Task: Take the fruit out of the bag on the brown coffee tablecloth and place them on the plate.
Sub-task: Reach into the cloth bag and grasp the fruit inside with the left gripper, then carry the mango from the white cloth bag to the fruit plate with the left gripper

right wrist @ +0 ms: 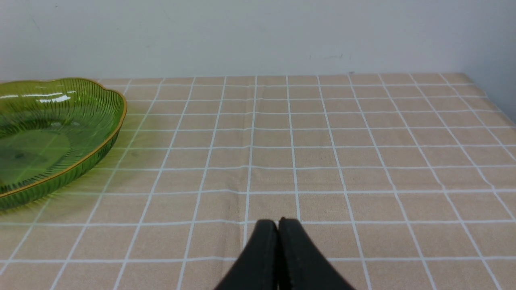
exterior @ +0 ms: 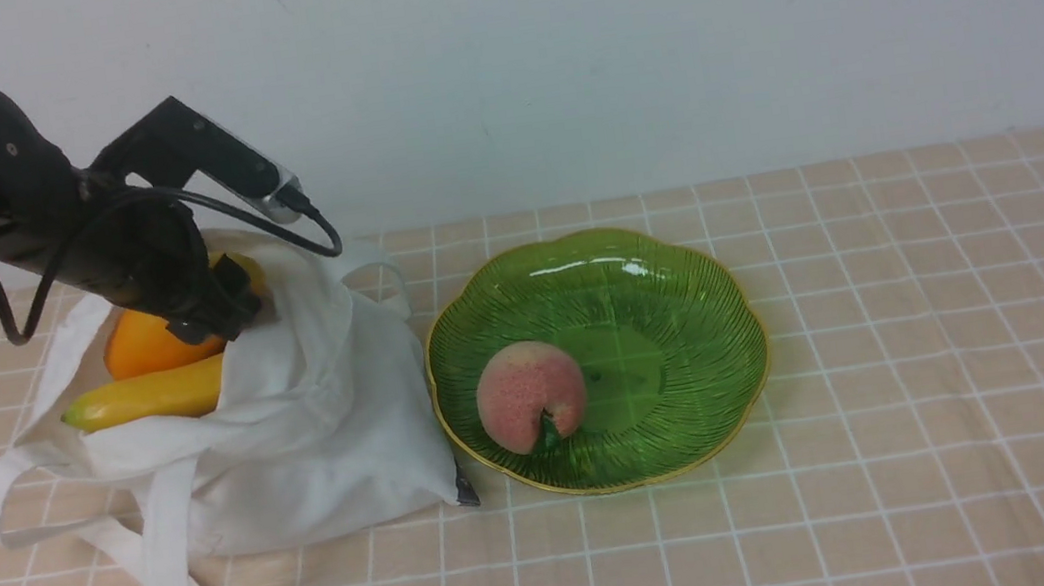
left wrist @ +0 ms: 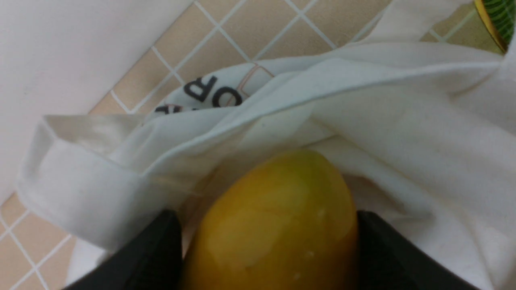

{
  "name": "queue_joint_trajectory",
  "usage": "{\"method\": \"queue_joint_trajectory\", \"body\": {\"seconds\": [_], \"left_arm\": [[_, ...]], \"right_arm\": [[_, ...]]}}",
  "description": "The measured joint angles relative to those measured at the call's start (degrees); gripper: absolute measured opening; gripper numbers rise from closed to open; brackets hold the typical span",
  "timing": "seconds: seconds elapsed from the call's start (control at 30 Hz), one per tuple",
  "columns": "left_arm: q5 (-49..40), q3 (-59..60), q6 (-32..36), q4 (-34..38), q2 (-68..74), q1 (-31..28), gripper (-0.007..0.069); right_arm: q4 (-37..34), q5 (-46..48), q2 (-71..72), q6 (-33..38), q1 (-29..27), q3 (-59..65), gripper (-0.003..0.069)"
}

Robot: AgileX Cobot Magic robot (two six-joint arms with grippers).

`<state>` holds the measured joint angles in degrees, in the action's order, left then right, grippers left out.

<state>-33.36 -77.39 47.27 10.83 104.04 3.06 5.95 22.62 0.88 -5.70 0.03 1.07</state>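
Observation:
The white bag (exterior: 316,411) lies on the brown coffee tablecloth (exterior: 891,335), mouth open to the left. An orange-yellow mango (exterior: 141,348) and a yellow banana (exterior: 147,395) show in the mouth. My left gripper (exterior: 221,307) is in the bag mouth. In the left wrist view, the left gripper (left wrist: 268,217) has its fingers (left wrist: 153,249) pressed on both sides of the mango (left wrist: 278,229). The pink peach (exterior: 530,395) lies on the green plate (exterior: 676,313). The small red fruit is hidden. My right gripper (right wrist: 277,223) is shut and empty over the cloth.
The bag's strap handles (exterior: 165,572) trail to the front left. The plate sits right beside the bag, and its rim (right wrist: 117,121) shows in the right wrist view. A white wall stands behind the table. The table's right edge (right wrist: 492,96) is near.

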Motion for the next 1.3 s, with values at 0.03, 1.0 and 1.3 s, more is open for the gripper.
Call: {"method": "queue_joint_trajectory", "body": {"seconds": [0.03,1.0,1.3], "left_arm": [[0.06,0.0,-0.86,-0.28,-0.06,0.0,0.0475],[0.47,0.0,-2.23,46.18,-8.03,22.06,0.0475],[11.38,0.0,-0.41,54.7,5.11,25.61,0.0475]], "right_arm": [[0.0,0.0,0.0,0.0,0.0,0.0,-0.0014],[0.0,0.0,0.0,0.0,0.0,0.0,-0.0014],[0.0,0.0,0.0,0.0,0.0,0.0,-0.0014]]}}
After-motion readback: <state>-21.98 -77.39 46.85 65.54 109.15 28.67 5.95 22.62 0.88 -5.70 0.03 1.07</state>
